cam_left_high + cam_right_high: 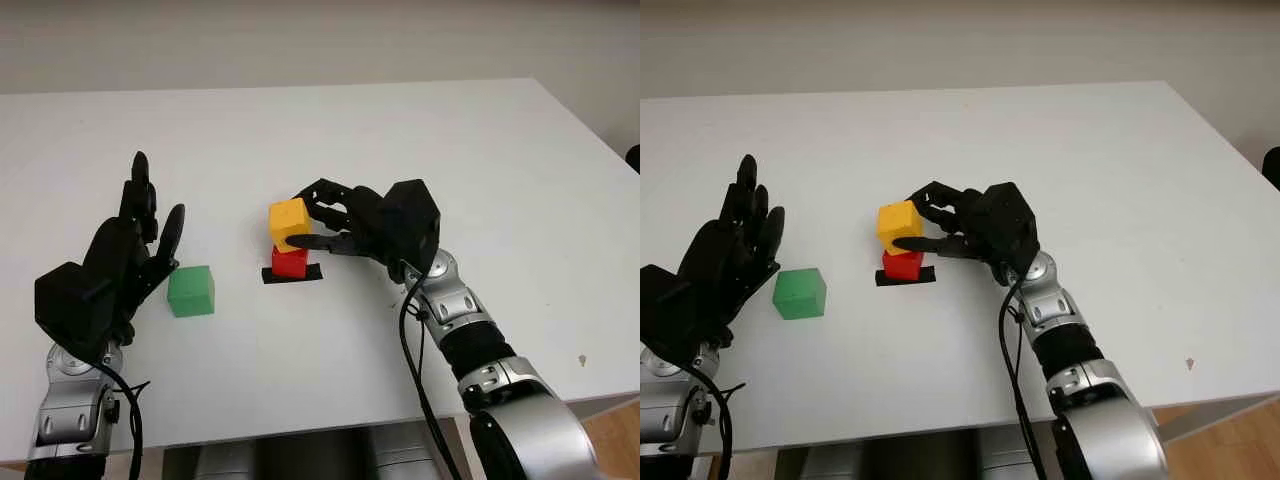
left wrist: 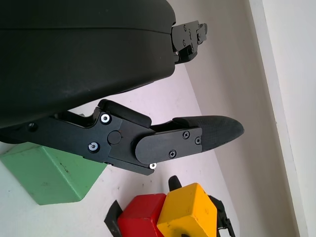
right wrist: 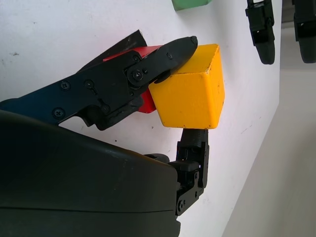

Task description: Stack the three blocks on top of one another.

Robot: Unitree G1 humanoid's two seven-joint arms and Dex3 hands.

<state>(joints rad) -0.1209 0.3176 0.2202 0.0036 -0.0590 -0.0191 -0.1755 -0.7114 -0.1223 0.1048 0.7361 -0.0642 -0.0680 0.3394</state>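
A: Which step was in hand?

B: The second block going onto the first. The right hand (image 1: pixel 318 222) had its fingers (image 3: pixel 170 53) pinched on the yellow block (image 1: pixel 289 220), which sat tilted on top of the red block (image 1: pixel 290 262). The red block stood on a small black marker (image 1: pixel 292 274) near the middle of the white table (image 1: pixel 500 150).

A: Was the yellow block seated?

B: I judged not quite. It looked skewed and shifted toward the left-hand side of the red one, so 2 of the 3 blocks were only roughly stacked.

A: And the third?

B: The green block (image 1: pixel 191 290) lay on the table well to the left of the stack, just beside the left hand (image 1: pixel 140 240), which was open, fingers extended and holding nothing.

A: What did the next move call for?

B: Squaring the yellow block flat over the red, then letting go gently so it would not slide off. After that, the left hand would need to grasp the green block and lift it above the 2.
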